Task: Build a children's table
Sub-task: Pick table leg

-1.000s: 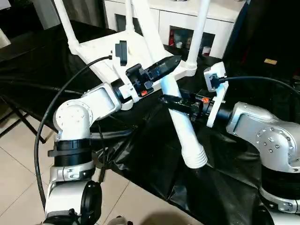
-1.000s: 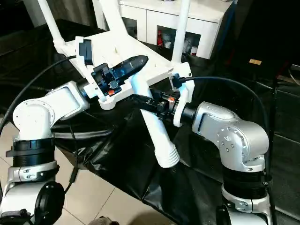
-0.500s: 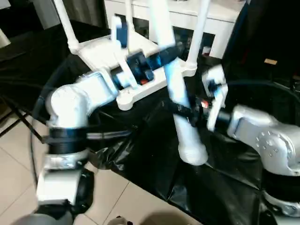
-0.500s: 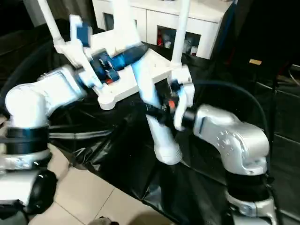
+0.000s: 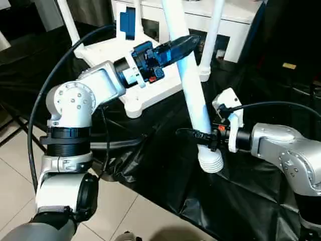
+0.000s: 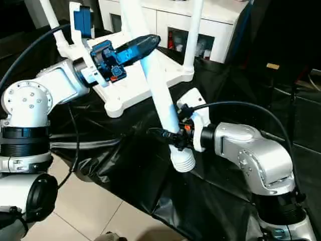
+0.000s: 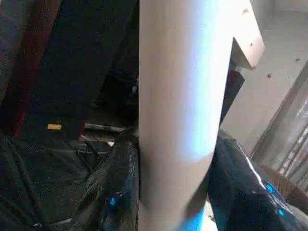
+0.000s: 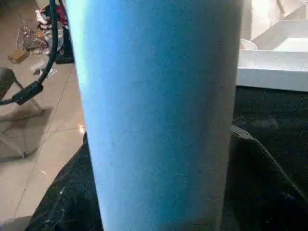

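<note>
The children's table is in pieces. Its white tabletop (image 5: 150, 83) lies upside down on the black cloth, with three white legs (image 5: 214, 30) (image 5: 70, 25) standing up from its corners. A loose leg (image 5: 196, 103) hangs steeply tilted above the cloth, its ribbed end (image 5: 210, 161) lowest. My left gripper (image 5: 193, 41) is shut on this leg high up. My right gripper (image 5: 186, 133) stands open, one finger on each side of the leg just above the ribbed end. In both wrist views the leg (image 7: 178, 106) (image 8: 154, 110) sits close between the fingers.
Black cloth (image 5: 241, 191) covers the work table and drapes over its near edge. Tiled floor (image 5: 20, 165) lies at the lower left. A white cabinet (image 5: 235, 20) stands behind the tabletop. Black cables (image 5: 45, 110) loop from both wrists.
My left gripper closed on the leg and swung it up, steeper. My right gripper opened and slid down the leg from its middle to near the ribbed end.
</note>
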Available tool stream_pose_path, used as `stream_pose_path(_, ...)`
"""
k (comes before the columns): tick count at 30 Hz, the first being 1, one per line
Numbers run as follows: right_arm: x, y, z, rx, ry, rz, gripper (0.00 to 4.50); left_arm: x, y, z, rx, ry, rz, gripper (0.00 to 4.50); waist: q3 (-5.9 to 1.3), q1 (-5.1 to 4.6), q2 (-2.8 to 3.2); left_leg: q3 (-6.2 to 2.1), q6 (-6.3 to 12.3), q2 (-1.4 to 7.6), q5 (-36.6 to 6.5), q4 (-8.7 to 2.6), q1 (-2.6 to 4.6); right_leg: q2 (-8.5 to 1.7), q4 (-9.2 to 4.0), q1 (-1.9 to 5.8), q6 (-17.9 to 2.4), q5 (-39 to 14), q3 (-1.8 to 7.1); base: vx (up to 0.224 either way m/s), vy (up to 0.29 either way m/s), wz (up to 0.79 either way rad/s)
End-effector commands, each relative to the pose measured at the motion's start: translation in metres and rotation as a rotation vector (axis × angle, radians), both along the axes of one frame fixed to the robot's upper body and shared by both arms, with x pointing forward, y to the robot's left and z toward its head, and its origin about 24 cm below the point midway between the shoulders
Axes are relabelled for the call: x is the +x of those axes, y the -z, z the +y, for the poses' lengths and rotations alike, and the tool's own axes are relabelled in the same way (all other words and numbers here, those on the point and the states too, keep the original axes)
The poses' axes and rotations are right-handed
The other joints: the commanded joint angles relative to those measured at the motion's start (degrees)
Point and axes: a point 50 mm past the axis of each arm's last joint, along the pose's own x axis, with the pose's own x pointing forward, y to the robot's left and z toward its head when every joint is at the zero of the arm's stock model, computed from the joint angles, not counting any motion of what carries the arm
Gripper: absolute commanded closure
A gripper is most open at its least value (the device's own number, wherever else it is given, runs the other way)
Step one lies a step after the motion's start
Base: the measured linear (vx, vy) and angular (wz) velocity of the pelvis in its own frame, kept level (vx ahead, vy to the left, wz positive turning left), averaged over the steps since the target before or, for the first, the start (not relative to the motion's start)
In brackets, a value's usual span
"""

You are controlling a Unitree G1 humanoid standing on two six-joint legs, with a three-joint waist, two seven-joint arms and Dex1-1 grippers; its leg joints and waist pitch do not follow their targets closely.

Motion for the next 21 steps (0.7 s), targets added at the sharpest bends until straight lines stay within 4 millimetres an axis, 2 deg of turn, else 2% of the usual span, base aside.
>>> stream_pose_path(1, -0.002, 0.0, -0.001, -0.009, -0.015, -0.004, 1.85, 0.0, -0.002, 0.0, 0.018, 0.009, -0.026, 2.89, -4.47, 0.18, -0.68, -1.26, 1.87, 3.46, -3.3, -3.37, 0.37, -4.06, -3.91, 3.44, -11.86, -5.13, 3.48, 0.0, 0.0, 0.0)
stream_pose_path(2, -0.002, 0.0, -0.002, -0.012, -0.021, -0.001, 1.99, 0.0, -0.002, 0.001, 0.021, 0.011, -0.027, 2.89, -4.47, 0.18, -0.68, -1.26, 1.87, 3.46, -3.3, -3.37, 0.37, -4.06, -3.91, 3.44, -11.86, -5.13, 3.48, 0.0, 0.0, 0.0)
stream_pose_path(7, -0.006, 0.004, -0.007, -0.061, -0.047, 0.017, 1.99, -0.001, -0.002, 0.002, 0.048, 0.027, -0.046, 2.89, -4.44, 0.32, -0.75, -1.27, 1.92, 3.55, -3.59, -3.35, 0.42, -4.11, -3.97, 3.46, -11.78, -5.59, 3.53, 0.0, 0.0, 0.0)
stream_pose_path(10, -0.007, 0.007, -0.008, -0.072, -0.056, 0.031, 2.49, -0.001, -0.002, 0.0, 0.049, 0.035, -0.055, 2.89, -4.44, 0.45, -0.76, -1.27, 1.82, 3.56, -3.71, -3.33, 0.4, -4.17, -3.96, 3.47, -11.95, -6.06, 3.5, 0.0, 0.0, 0.0)
stream_pose_path(17, -0.007, 0.009, -0.006, -0.08, -0.067, 0.04, 2.67, 0.0, -0.002, 0.0, 0.062, 0.039, -0.067, 2.89, -4.5, 0.47, -0.89, -1.27, 1.92, 3.6, -3.41, -3.26, 0.39, -4.17, -3.83, 3.42, -12.19, -5.72, 3.51, 0.0, 0.0, 0.0)
stream_pose_path(20, -0.004, 0.01, -0.005, -0.074, -0.039, 0.033, 2.67, 0.004, 0.003, 0.001, 0.144, -0.048, -0.091, 2.89, -4.47, 0.45, -0.85, -1.31, 1.98, 3.63, -3.67, -3.28, 0.42, -4.16, -3.98, 3.35, -11.88, -6.31, 3.54, 0.0, 0.0, 0.0)
stream_pose_path(21, -0.001, 0.01, -0.005, -0.069, -0.013, 0.028, 2.67, 0.005, 0.007, 0.001, 0.166, -0.051, -0.079, 2.54, -4.47, 0.44, -0.68, -1.33, 1.81, 3.64, -3.67, -3.28, 0.39, -4.23, -3.87, 3.34, -11.85, -6.43, 3.54, 0.0, 0.0, 0.0)
